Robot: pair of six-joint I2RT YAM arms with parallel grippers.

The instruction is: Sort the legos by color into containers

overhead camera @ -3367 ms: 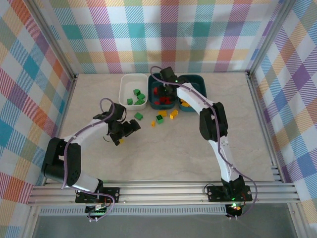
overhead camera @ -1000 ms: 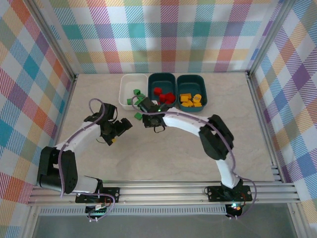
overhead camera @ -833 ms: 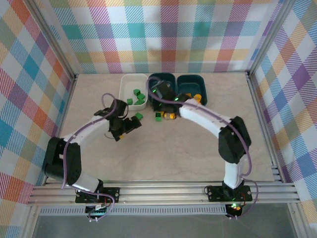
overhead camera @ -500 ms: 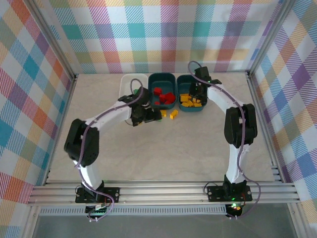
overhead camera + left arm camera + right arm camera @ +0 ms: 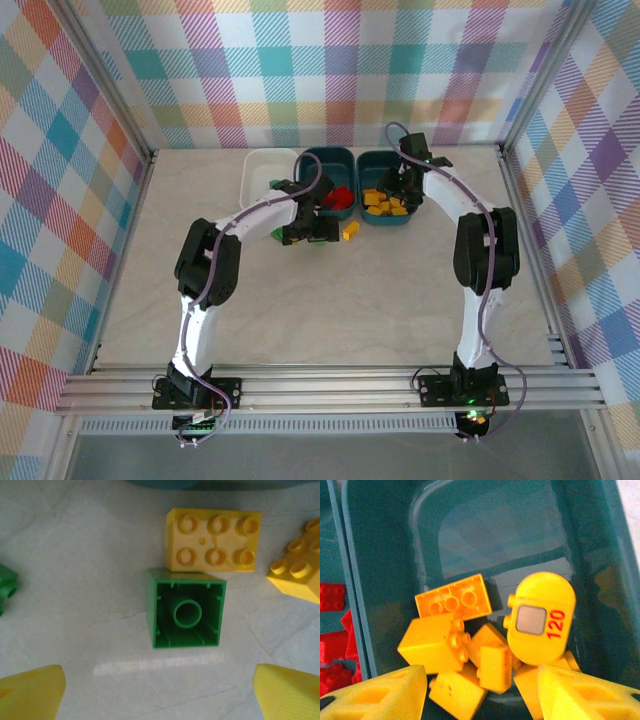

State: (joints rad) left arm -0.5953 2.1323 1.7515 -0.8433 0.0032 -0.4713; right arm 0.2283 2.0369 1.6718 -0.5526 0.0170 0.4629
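Low over the bench (image 5: 75,540), the left tool (image 5: 159,694) stands with its yellow fingertips (image 5: 31,694) wide apart and nothing between them. Just ahead of the tips lies an upturned green brick (image 5: 185,607), its hollow underside and centre tube facing up. A yellow six-stud brick (image 5: 214,540) touches its far edge. Another yellow brick (image 5: 299,575) sits near on one side, and a bit of a second green brick (image 5: 6,587) shows at the opposite edge, well apart.

From above, this cluster lies on the bench just in front of the white tub (image 5: 258,170) and the middle teal tub (image 5: 328,154).

Over the right teal tub (image 5: 385,540) hangs the right tool (image 5: 481,695), its fingers partly spread and gripping nothing. Below it a heap of yellow-orange bricks (image 5: 437,642) fills the near part of the tub. A rounded yellow piece (image 5: 542,617) marked "120" in red rests against the heap, and an upturned orange brick (image 5: 452,600) lies at its far side. The far part of the tub floor is bare. Red bricks (image 5: 332,640) lie in the middle teal tub, which stands just beside the right one.
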